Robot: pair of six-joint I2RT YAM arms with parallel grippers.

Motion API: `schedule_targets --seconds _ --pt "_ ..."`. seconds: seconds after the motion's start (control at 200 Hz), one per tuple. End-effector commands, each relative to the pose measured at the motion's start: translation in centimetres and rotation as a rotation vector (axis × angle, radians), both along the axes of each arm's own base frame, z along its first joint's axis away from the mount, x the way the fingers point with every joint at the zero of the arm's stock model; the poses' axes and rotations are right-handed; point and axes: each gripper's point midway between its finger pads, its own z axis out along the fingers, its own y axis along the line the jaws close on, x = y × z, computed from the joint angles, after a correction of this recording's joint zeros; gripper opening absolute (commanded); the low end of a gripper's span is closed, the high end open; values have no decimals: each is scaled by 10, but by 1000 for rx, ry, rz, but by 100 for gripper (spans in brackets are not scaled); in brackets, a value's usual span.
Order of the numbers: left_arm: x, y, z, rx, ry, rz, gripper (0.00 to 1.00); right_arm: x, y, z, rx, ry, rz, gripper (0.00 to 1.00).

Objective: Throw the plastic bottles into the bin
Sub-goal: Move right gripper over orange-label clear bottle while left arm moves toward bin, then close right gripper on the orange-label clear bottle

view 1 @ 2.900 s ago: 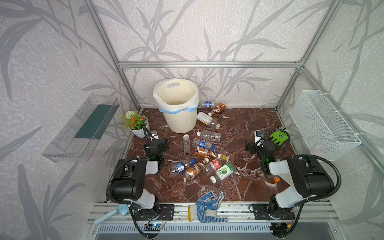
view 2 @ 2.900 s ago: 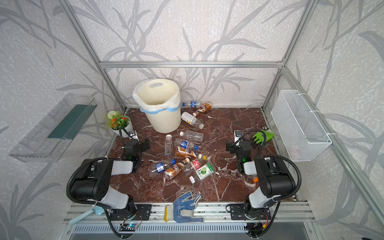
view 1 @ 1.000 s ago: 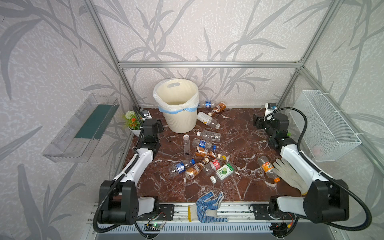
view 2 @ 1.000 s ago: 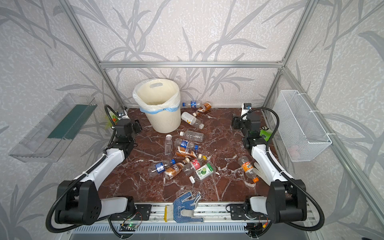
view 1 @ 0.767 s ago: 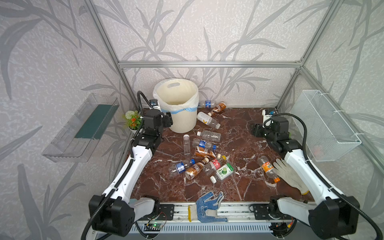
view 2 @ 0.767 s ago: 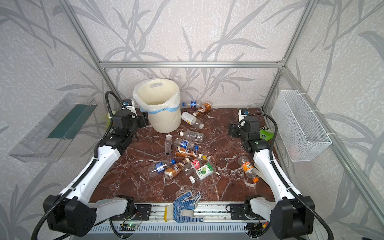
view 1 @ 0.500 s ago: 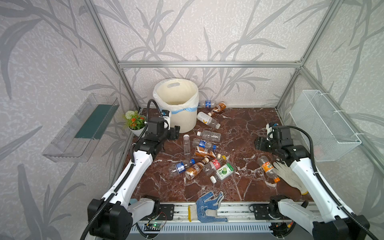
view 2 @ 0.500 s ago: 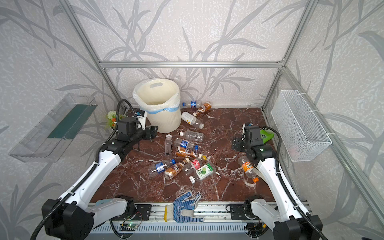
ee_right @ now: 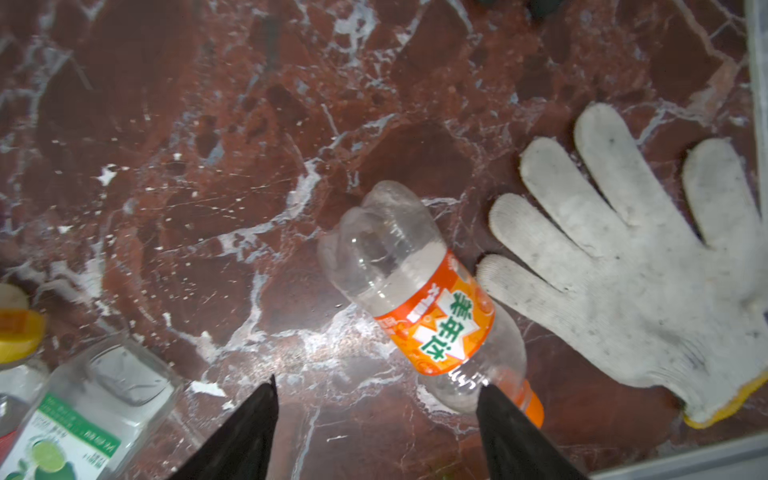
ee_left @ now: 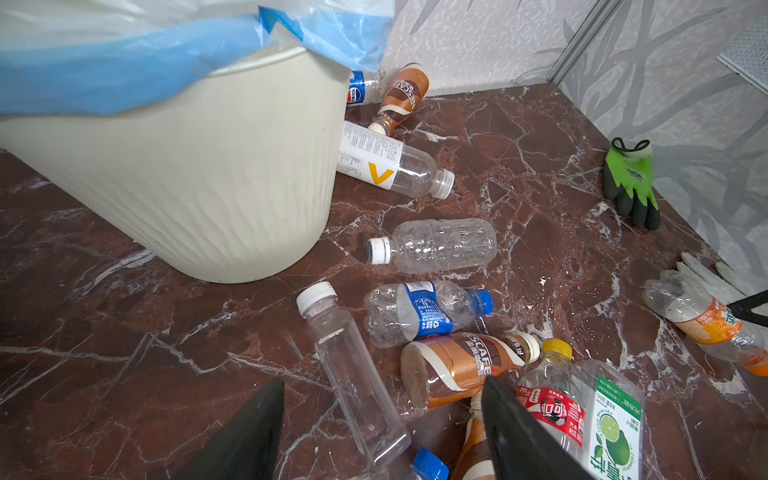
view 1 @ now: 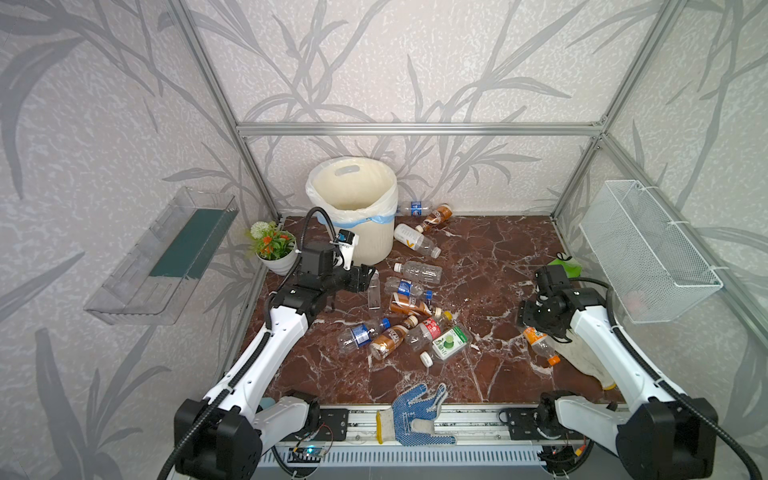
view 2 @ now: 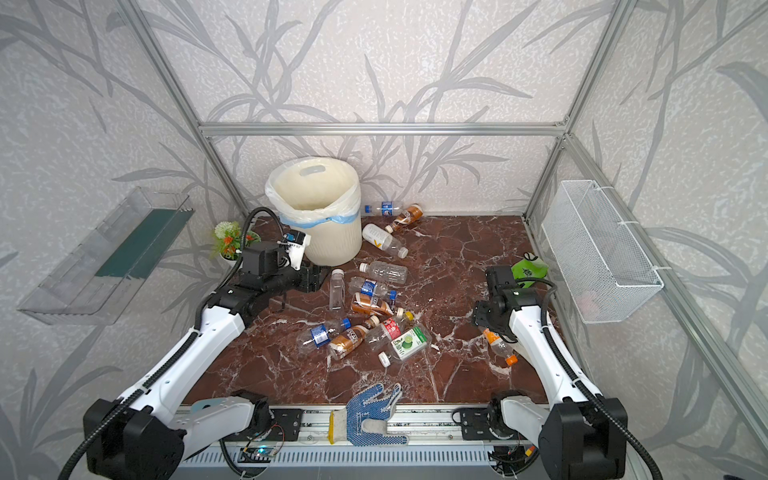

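Cream bin (view 1: 376,243) is set back left; the left hand (view 1: 362,277), open and empty, is aimed at a clear unlabelled bottle (view 1: 373,291). The right hand (ee_right: 378,382), likewise open and empty, is held over an orange-labelled bottle (ee_right: 432,320); each body should be straddled squarely before closing

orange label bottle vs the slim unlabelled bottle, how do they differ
The orange-label bottle has an orange cap and round lobed body; the slim unlabelled bottle has a white cap and flat sides. The orange one lies beside the white glove, the slim one near the bin. Both lie sideways.
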Motion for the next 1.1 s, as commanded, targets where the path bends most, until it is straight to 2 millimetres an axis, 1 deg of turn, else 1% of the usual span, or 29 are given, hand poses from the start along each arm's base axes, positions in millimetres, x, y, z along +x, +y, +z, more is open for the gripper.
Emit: schedule_targets --seconds 0.0,0.095,0.245,0.25,0.255,0.265,0.345,0.45,0.54,0.64,0.71,0.84,1.005,1.095 --pt "-1 5 16 4 -51 19 74 -1 -16 5 -95 23 -3 77" --pt "-1 7 17 6 -58 27 74 0 -15 -6 -70 47 -11 77" --pt "-1 8 17 11 -62 29 74 4 -16 -16 -55 55 -22 77" --pt "-1 8 17 12 -62 30 74 4 -16 -17 -53 55 -22 80" --pt "-1 8 17 12 -63 30 75 4 -16 -17 -53 55 -22 80" --pt "-1 8 17 12 -63 31 74 5 -16 -18 -57 60 3 83" --pt "-2 8 19 13 -69 30 74 8 -16 -23 -48 68 5 84" --pt "-3 8 20 15 -75 29 74 12 -11 -32 -17 88 30 85" --pt "-3 10 21 22 -82 33 74 10 1 -41 44 148 70 85" --pt "-4 10 21 21 -82 30 75 2 5 -56 74 238 46 82" --pt "-4 10 20 23 -80 29 74 0 7 -63 83 258 44 80" --pt "-4 10 21 26 -84 33 74 5 10 -63 96 227 44 78" --pt "-3 11 20 30 -82 37 75 6 17 -72 83 244 60 73" --pt "-2 14 19 39 -80 48 74 8 22 -78 87 248 63 72"
